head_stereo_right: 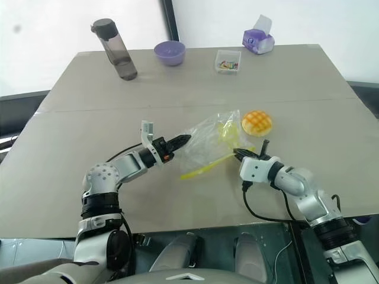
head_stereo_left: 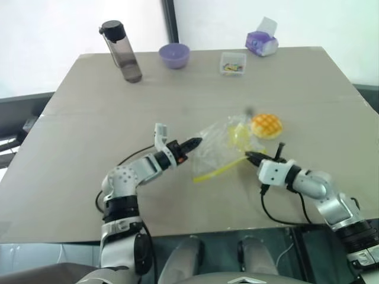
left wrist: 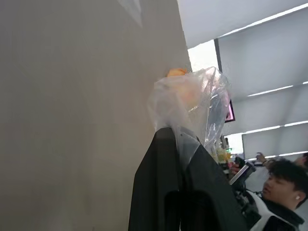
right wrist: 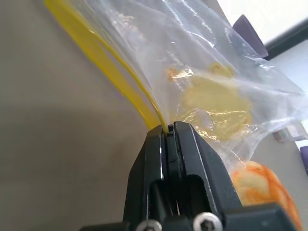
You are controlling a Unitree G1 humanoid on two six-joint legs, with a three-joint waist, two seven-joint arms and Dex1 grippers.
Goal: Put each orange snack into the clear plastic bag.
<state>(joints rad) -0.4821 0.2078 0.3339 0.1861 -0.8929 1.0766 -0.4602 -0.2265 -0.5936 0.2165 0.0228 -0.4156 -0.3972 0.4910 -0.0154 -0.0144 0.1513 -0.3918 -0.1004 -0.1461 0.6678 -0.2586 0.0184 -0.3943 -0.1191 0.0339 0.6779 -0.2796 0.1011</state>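
Both grippers pinch the clear bag (head_stereo_right: pixel 208 141) mid-table: the left gripper (head_stereo_right: pixel 185 139) on its film; the right gripper (right wrist: pixel 169 129) clamped on its yellow strip; the bun (head_stereo_right: pixel 257 122) lies just beside it.

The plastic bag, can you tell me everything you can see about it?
The clear plastic bag is thin, see-through and crinkly, with a yellow strip along one edge. It sits near the middle of the grey table, puffed up and rumpled rather than flat. The left gripper pinches its film on one side, and the right gripper is shut on the yellow strip at the other. Something pale yellow shows through the plastic. The orange snack lies on the table just beyond it.
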